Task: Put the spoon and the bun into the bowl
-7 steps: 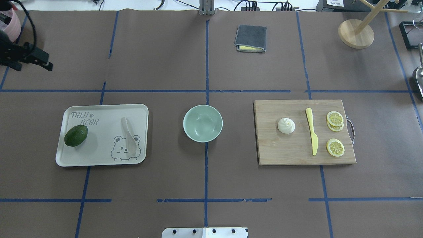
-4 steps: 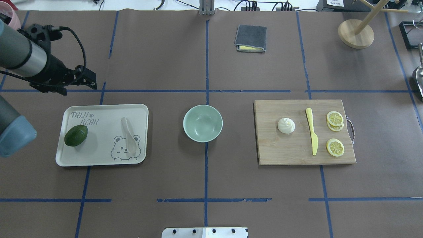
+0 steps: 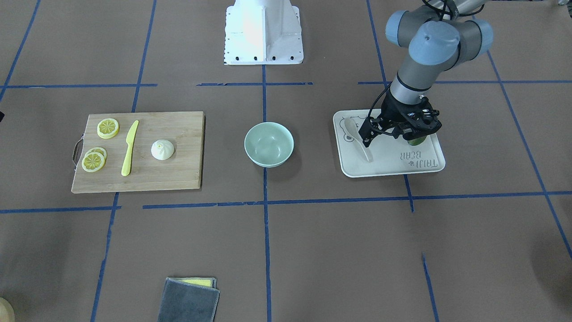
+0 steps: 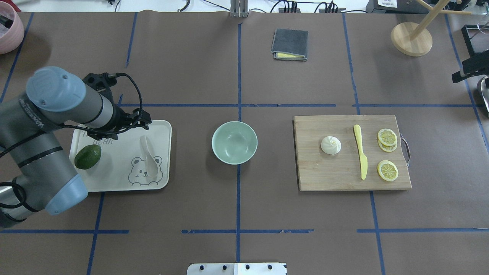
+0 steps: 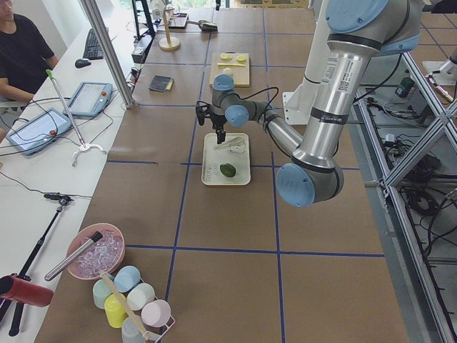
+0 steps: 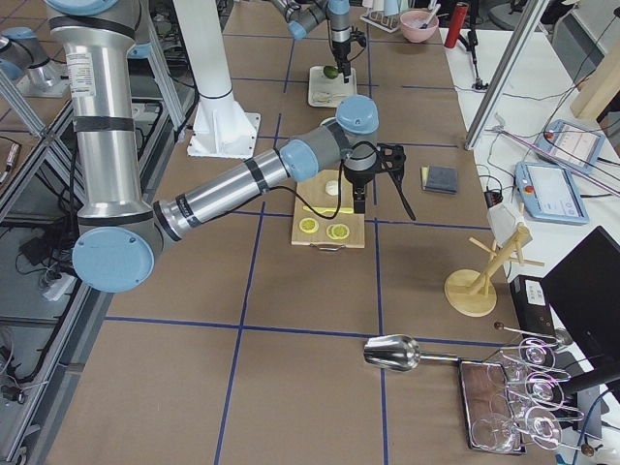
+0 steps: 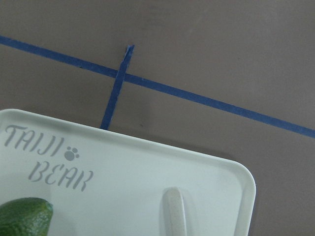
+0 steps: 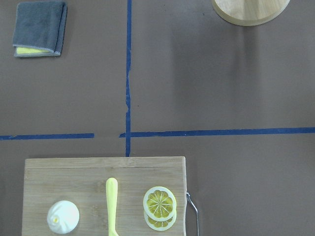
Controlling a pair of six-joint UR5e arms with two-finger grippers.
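On the brown table (image 4: 191, 206), L arm (image 4: 42, 126) comes in from the robot's left & bends over the cream tray (image 4: 114, 172). A wooden cutting board (image 4: 328, 172) lies flat on the robot's right side. The tray lies on the left side. The mint bowl (image 4: 234, 142) stands upright btw tray & board, apart from both.

The tray holds an avocado (image 4: 88, 156) at its left end & the spoon (image 4: 149, 156). Spoon lies flat on the bear drawing, scoop toward the robot, handle pointing away. The bun (image 4: 331, 145) sits on the board's left part, w/ a yellow knife (image 4: 360, 152) beside it & lemon slices (image 4: 387, 137) past the knife.

L gripper (image 4: 142, 119) hangs over the tray's far edge, near the spoon's handle end. It's spread wide open. R gripper (image 4: 468, 68) shows only at the overhead view's right edge, well apart from the board. It's spread wide open too.
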